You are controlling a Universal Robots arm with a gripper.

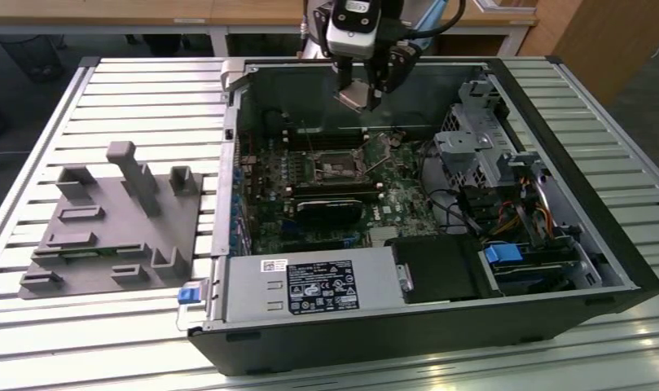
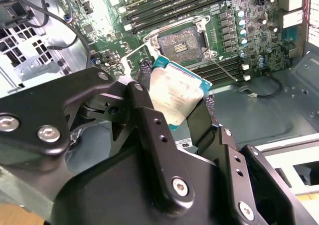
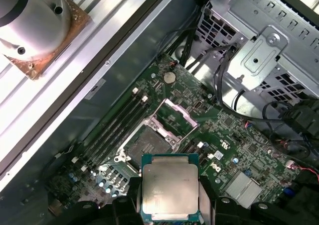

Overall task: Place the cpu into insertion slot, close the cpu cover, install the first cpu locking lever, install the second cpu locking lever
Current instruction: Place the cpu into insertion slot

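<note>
The pincer (image 2: 177,89) grips the cpu (image 3: 169,187) by opposite edges, keeping its underside free. The insertion slot (image 3: 144,145) lies uncovered below.

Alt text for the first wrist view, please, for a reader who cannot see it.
The gripper holds the cpu by two opposite edges, metal top facing the camera, above an open computer case. Beyond it on the green motherboard lies the empty insertion slot, with the cpu cover swung open beside it.

Insertion slot (image 3: 144,146) lies unobstructed, cpu cover (image 3: 178,116) open alongside.
</note>
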